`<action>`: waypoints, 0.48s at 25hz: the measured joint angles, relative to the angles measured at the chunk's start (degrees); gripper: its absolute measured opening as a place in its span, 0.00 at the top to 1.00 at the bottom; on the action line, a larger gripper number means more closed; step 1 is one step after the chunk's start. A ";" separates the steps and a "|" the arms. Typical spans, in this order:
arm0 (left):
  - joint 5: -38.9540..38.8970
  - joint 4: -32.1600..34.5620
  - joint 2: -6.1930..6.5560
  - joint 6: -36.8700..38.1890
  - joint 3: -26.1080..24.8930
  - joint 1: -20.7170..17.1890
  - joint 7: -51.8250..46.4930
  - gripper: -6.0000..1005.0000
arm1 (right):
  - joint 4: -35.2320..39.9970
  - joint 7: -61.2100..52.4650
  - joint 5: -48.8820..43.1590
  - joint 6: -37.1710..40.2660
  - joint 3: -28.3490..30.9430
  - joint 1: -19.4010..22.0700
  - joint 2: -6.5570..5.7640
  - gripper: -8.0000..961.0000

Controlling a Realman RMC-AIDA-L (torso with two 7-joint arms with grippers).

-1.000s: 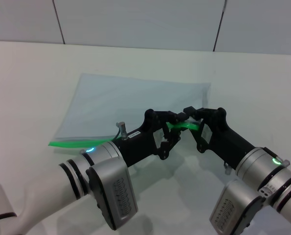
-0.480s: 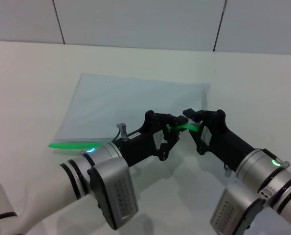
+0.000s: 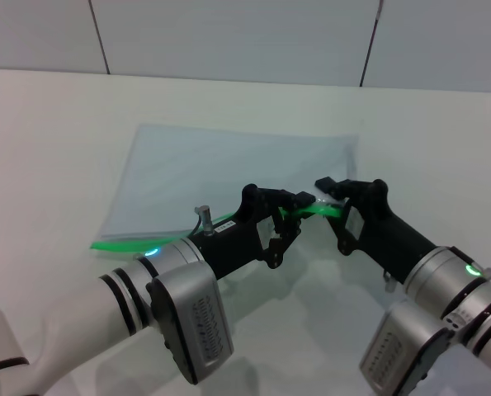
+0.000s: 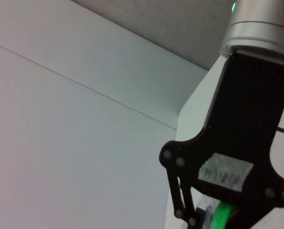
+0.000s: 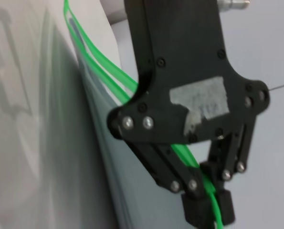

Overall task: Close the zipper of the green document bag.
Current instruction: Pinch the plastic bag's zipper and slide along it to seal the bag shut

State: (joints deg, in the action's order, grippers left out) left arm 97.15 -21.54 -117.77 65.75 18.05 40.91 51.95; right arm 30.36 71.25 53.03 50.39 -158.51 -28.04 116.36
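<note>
The green document bag (image 3: 220, 169), a flat pale blue-grey pouch, lies on the white table (image 3: 47, 140). Its bright green zipper (image 3: 117, 244) runs along the edge nearest me, lifted off the table towards its right end. My left gripper (image 3: 301, 200) is shut on that raised strip. Just to its right, my right gripper (image 3: 326, 191) is shut on the same strip near the bag's right corner. In the right wrist view the zipper (image 5: 101, 64) splits into two green lines behind the right gripper, which pinches it. The slider tab cannot be made out.
A pale panelled wall (image 3: 228, 33) rises behind the table's far edge. Both forearms fill the near part of the table, the left (image 3: 162, 289) and the right (image 3: 443, 289).
My right gripper has shifted a little to the right along the green strip. The bag has slid slightly right with it. The left gripper has barely moved.
</note>
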 joint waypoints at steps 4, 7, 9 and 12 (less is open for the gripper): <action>-0.12 0.01 0.00 -0.01 -0.04 -0.01 -0.15 0.88 | -0.97 -0.11 0.13 0.94 0.87 0.02 -0.02 0.94; -0.15 0.03 0.00 -0.02 -0.12 -0.12 -0.17 0.88 | -1.68 -0.47 0.19 1.18 2.10 0.22 -0.02 0.94; -0.17 0.06 0.00 -0.03 -0.87 -0.40 -0.20 0.87 | -2.57 -1.44 0.28 1.35 2.80 0.31 -0.04 0.94; -0.18 0.09 0.00 -0.03 -1.67 -0.72 -0.20 0.87 | -4.39 -3.67 0.34 2.43 3.53 0.38 -0.13 0.94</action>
State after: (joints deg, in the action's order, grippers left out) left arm 96.97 -21.44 -117.77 65.72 16.37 40.19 51.75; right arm 25.97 67.58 53.37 52.82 -154.98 -27.66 116.23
